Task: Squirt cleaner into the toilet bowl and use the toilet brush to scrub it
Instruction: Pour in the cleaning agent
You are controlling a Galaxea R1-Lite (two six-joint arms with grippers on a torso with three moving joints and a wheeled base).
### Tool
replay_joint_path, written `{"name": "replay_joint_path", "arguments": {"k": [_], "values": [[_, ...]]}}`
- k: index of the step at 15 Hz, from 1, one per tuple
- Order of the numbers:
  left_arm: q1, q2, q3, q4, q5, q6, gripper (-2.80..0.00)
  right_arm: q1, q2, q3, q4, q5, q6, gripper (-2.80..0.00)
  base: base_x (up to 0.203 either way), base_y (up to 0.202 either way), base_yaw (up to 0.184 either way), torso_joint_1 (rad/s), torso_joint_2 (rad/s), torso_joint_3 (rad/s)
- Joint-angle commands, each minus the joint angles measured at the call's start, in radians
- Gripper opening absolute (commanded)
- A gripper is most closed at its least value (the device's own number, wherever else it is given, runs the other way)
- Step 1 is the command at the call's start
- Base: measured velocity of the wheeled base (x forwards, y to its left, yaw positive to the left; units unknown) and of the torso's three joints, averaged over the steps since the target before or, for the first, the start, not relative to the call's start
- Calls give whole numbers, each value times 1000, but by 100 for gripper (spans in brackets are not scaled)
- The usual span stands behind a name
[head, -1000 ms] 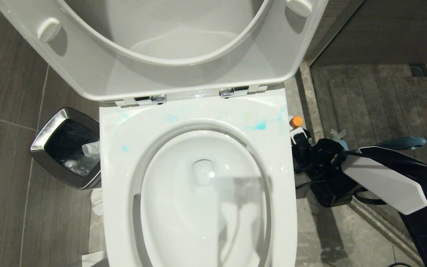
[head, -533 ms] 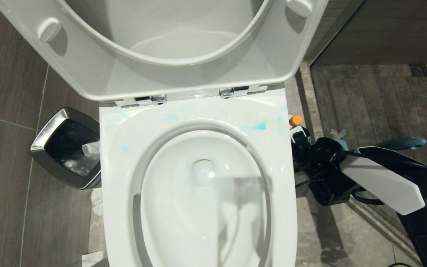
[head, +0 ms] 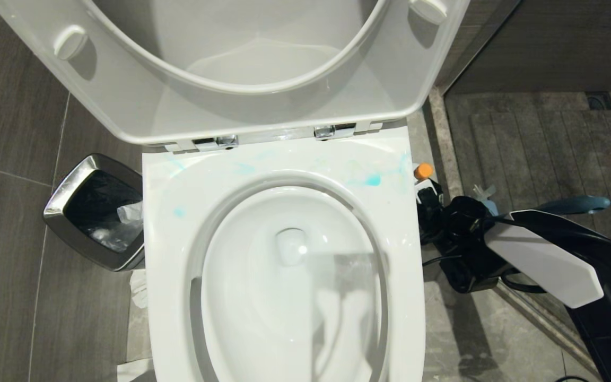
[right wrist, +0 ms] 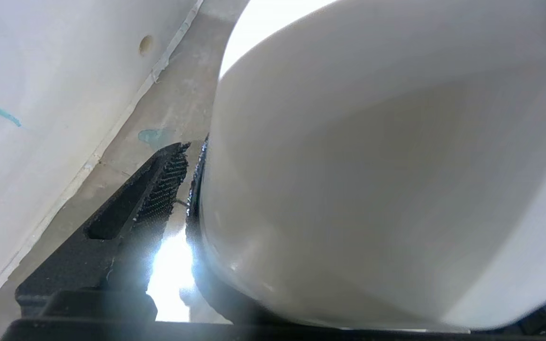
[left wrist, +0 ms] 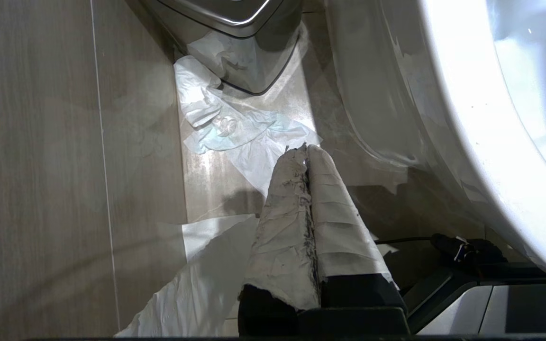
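right tool (head: pixel 426 197) spread around cleaner (head: pixel 423 175) on floor beside toilet bowl (head: pixel 284 276) | left tool (left wrist: pixel 307 152) together, parked | risk: off-centre closing tips bottle

Right arm (head: pixel 544 260): glossy black shell, white angular panel on forearm, black cables looping at wrist. Right gripper (head: pixel 426 204): black; finger (right wrist: pixel 159 184) with ribbed textured pad. Left gripper (left wrist: pixel 307 156): fingers (left wrist: pixel 282 218) wrapped in white tape, grimy along seam, black base.
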Motion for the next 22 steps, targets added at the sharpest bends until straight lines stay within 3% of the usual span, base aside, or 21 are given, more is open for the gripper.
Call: {"name": "replay_joint_path", "arguments": {"k": [1,11,12,22], "values": [[-1,2,0,0,0,0,-280,1,3,-1,-9,0,-3,0,0,0,0,0,0,0],[-1,2,0,0,0,0,-280,1,-5,-5,-21,2,-2,0,0,0,0,0,0,0],[-1,2,0,0,0,0,-280,2,-4,-11,-21,2,-1,-280,0,0,0,0,0,0],[-1,2,0,0,0,0,-280,5,-7,-14,-21,0,0,-280,0,0,0,0,0,0]]}}
